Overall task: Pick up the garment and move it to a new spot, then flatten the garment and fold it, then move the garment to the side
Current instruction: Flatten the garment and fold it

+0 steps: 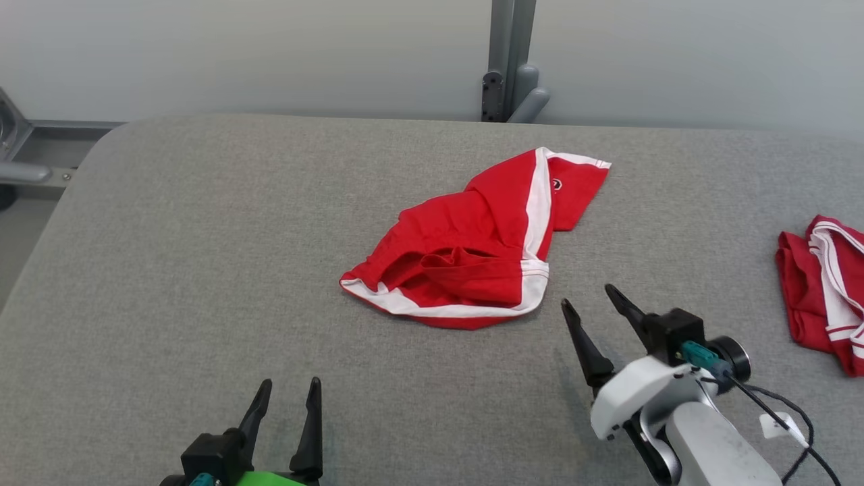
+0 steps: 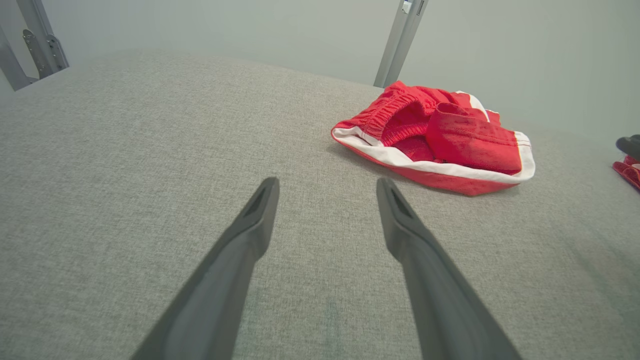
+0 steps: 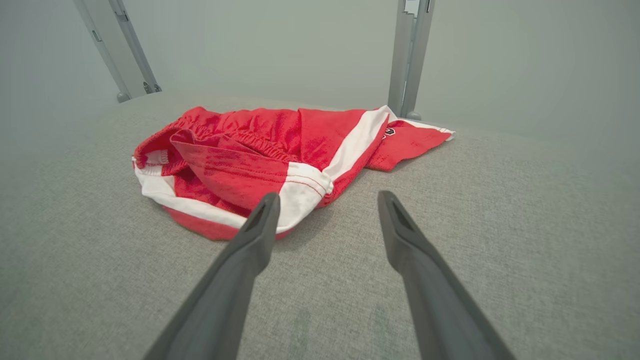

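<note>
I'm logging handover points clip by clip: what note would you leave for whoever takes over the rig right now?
Left gripper: open, empty, over the near side of the table, apart from the garment.
Right gripper: open, empty, pointing at the garment's near right corner, not touching it.
Garment: red shorts with white trim, crumpled mid-table. A second red-and-white garment lies at the table's right edge.
Done: no flattening or fold visible.
Left: pick up, relocate, flatten, fold, move aside.
</note>
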